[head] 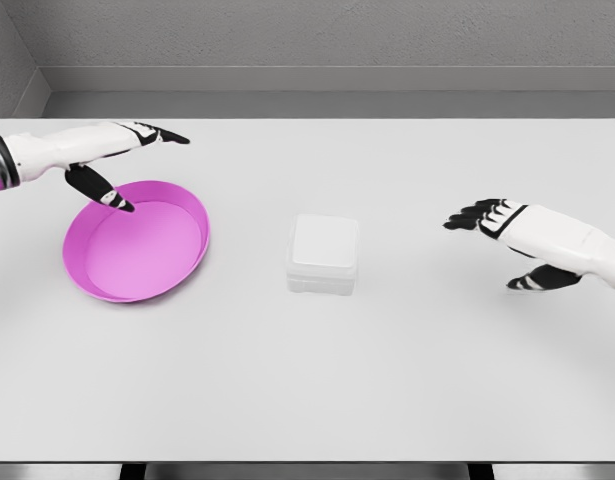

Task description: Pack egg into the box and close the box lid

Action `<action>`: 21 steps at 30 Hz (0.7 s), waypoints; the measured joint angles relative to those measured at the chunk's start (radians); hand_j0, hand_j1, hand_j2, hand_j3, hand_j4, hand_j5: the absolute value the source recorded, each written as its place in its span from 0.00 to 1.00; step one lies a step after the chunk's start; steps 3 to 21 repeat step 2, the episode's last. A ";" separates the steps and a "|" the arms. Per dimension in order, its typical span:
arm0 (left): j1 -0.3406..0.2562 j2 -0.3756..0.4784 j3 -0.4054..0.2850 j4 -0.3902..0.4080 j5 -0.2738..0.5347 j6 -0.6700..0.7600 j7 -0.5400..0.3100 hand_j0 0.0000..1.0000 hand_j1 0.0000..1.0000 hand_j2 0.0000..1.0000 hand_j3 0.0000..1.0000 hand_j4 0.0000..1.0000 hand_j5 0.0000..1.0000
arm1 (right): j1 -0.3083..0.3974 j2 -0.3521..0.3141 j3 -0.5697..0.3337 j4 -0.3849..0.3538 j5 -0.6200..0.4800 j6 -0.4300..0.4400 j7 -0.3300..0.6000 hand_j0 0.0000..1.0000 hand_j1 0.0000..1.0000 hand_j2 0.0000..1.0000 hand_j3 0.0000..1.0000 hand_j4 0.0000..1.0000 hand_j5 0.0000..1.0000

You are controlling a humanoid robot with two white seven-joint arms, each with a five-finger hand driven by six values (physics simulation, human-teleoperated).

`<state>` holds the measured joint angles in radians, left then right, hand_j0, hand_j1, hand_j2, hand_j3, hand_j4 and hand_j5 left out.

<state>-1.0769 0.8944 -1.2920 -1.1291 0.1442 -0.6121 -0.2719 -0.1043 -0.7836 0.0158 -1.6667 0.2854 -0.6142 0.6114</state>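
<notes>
Wide flat white rectangular table [387, 380]; behind table, grey textured wall [317, 30]; grey floor strip at wall's foot.

A white table [407, 380] is spreading across nearly the whole head view, with a grey wall rising behind its far edge and dark supports showing under its near edge. A shallow pink dish [137, 241] is sitting directly on the left part of the tabletop, showing nothing inside. Near the centre, well apart from the dish, a small white box [323, 254] is resting on the surface with its lid down.
</notes>
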 measured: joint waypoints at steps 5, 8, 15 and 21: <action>0.000 0.002 0.001 0.000 0.000 0.000 0.000 1.00 1.00 1.00 1.00 1.00 1.00 | -0.002 -0.023 -0.037 0.007 -0.021 0.001 0.000 1.00 1.00 1.00 1.00 1.00 1.00; 0.000 0.002 0.001 0.000 0.000 0.000 0.000 1.00 1.00 1.00 1.00 1.00 1.00 | -0.002 -0.023 -0.037 0.007 -0.021 0.001 0.000 1.00 1.00 1.00 1.00 1.00 1.00; 0.000 0.002 0.001 0.000 0.000 0.000 0.000 1.00 1.00 1.00 1.00 1.00 1.00 | -0.002 -0.023 -0.037 0.007 -0.021 0.001 0.000 1.00 1.00 1.00 1.00 1.00 1.00; 0.000 0.002 0.001 0.000 0.000 0.000 0.000 1.00 1.00 1.00 1.00 1.00 1.00 | -0.002 -0.023 -0.037 0.007 -0.021 0.001 0.000 1.00 1.00 1.00 1.00 1.00 1.00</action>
